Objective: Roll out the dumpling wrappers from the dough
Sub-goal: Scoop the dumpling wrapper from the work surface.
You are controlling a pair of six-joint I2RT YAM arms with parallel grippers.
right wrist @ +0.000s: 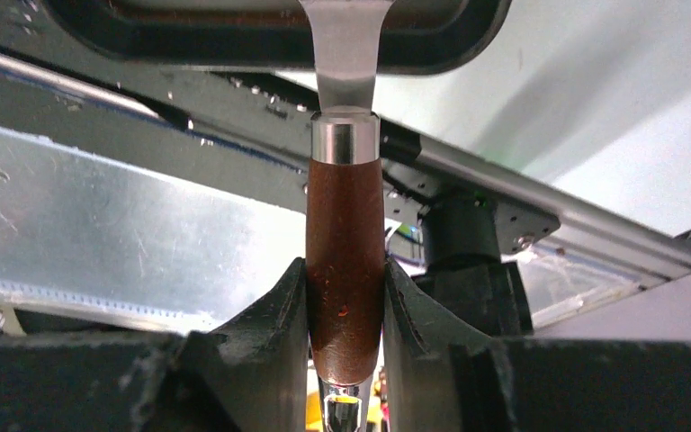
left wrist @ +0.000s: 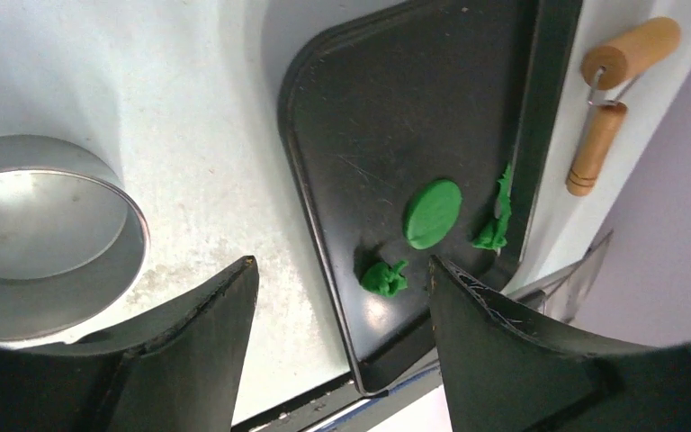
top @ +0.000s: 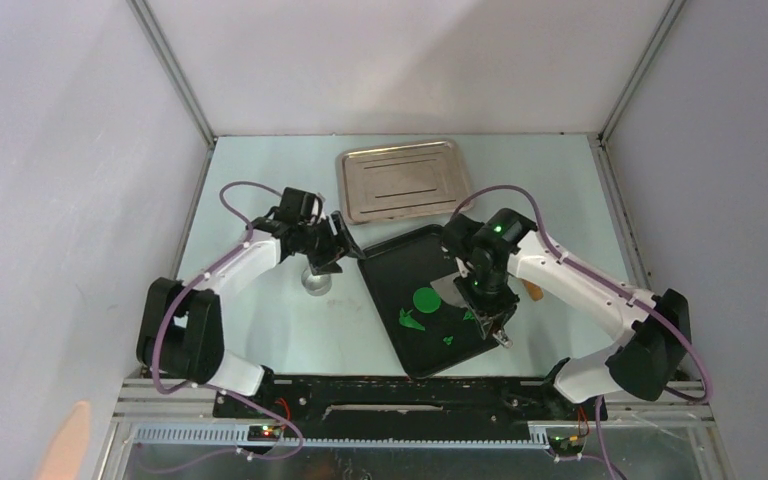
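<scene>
My left pincer (left wrist: 342,360) stands wide with nothing in it, above the bare desk (top: 260,180) just left of the black rectangular plastic tray (top: 390,260). That tray sits skewed at mid-desk, one corner toward the near edge. A shiny round metal ring (left wrist: 72,306) stands on the desk close by my left finger (left wrist: 207,342), apart from the tray's rim.

The thin round bright green dough disc (left wrist: 432,212) lies flat in the middle of the tray, touching no wall. The jagged green scraps (left wrist: 383,277) lie nearer the tray's rim, and its far half is bare.

My right pincer (right wrist: 345,297) is clamped narrow on the dark brown wooden handle of a steel-bladed scraper (right wrist: 345,225), over the tray's right rim. A tan wooden roller (left wrist: 630,54) lies on the desk beyond that rim. A silver metal tray (top: 405,180) rests at the far edge.
</scene>
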